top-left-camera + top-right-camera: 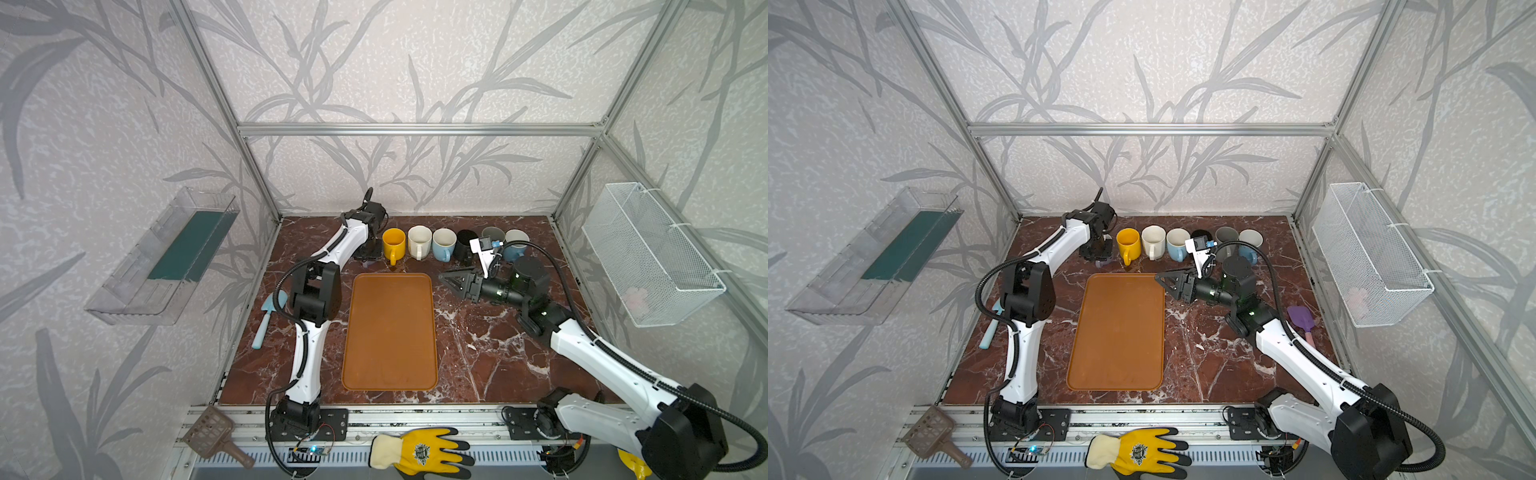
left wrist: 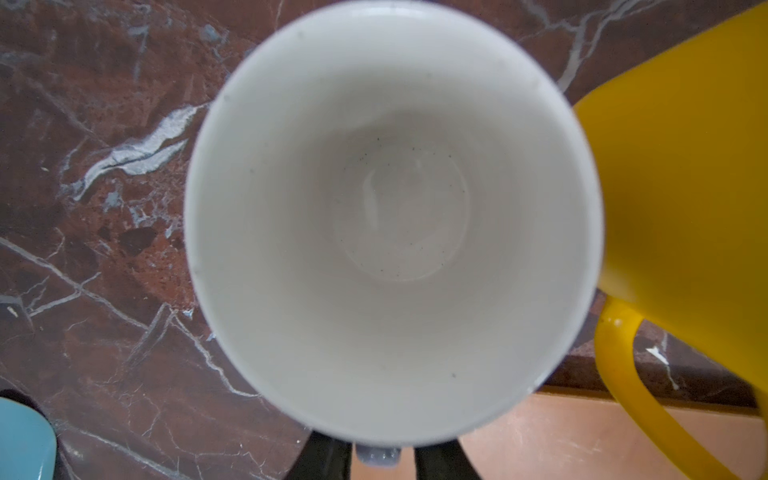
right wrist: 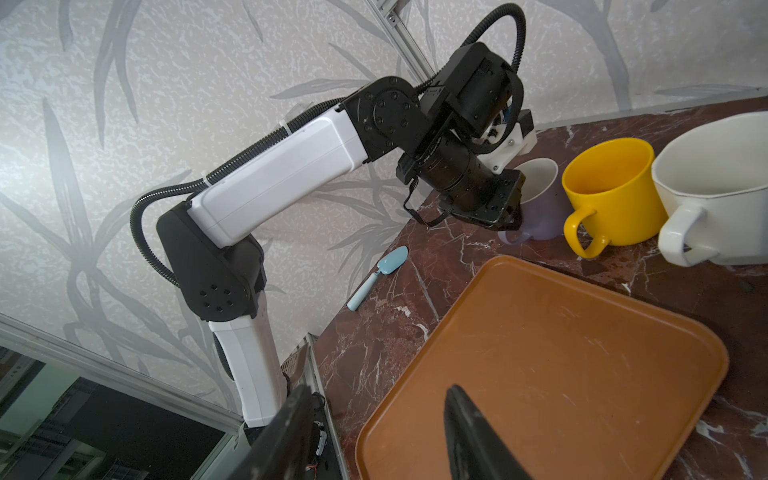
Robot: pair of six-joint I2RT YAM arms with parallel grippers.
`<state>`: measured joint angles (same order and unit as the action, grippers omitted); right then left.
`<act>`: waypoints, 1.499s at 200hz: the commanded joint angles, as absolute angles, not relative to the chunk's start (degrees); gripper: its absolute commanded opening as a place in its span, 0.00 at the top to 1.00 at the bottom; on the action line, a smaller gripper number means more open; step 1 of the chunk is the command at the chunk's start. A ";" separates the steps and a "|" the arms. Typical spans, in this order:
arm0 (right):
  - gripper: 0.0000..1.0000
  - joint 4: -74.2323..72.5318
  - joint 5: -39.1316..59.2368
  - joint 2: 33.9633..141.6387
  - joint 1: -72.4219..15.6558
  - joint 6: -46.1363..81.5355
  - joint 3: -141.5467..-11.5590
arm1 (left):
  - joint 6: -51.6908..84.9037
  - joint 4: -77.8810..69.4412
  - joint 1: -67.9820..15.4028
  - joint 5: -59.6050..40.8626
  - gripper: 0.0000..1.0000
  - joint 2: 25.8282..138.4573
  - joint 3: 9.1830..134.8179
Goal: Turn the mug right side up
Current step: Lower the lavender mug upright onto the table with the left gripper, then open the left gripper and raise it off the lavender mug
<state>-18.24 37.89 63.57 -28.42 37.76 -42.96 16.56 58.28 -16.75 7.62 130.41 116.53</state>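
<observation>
Spreading beneath both arms, the marble table (image 1: 478,353) carries an orange tray (image 1: 390,332). The tray lies off to one side of the left gripper (image 3: 510,218) and directly under the right gripper (image 3: 380,392), which hangs with its jaws apart and nothing between them.

Straight below the left gripper stands the lavender mug (image 2: 390,216), mouth up, its white inside open to the wrist view. Judged from that, the turning is done, and only letting go and backing off are left. Just beside this gripper the yellow mug (image 2: 681,166) stands so close that the two walls look nearly touching.

Smallest of all, the mug's handle (image 2: 376,455) sits between the left fingers (image 2: 324,461). The jaws stand slightly apart with a sliver of gap on one side, so they straddle the handle rather than pinch it.

That narrow clearance is the hazard. If the gripper pulls away sideways or twists before the gap widens, a finger could catch the handle. That could drag the mug, knock it against its yellow neighbour, or tip it back over.
</observation>
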 commanded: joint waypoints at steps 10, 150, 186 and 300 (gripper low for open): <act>0.48 -18.11 37.49 62.31 -28.17 36.86 -43.24 | 16.72 59.33 -16.61 8.90 0.69 129.50 118.54; 0.48 -15.51 36.56 61.35 -28.04 33.67 -43.77 | 17.01 59.15 -16.63 8.41 0.49 124.97 118.50; 0.46 -14.67 36.24 61.26 -27.88 33.10 -43.86 | 16.88 59.16 -16.61 9.52 0.44 122.48 117.46; 0.01 -4.83 31.99 56.55 -24.61 28.94 -44.29 | 15.90 51.25 -16.66 10.41 0.01 107.39 104.93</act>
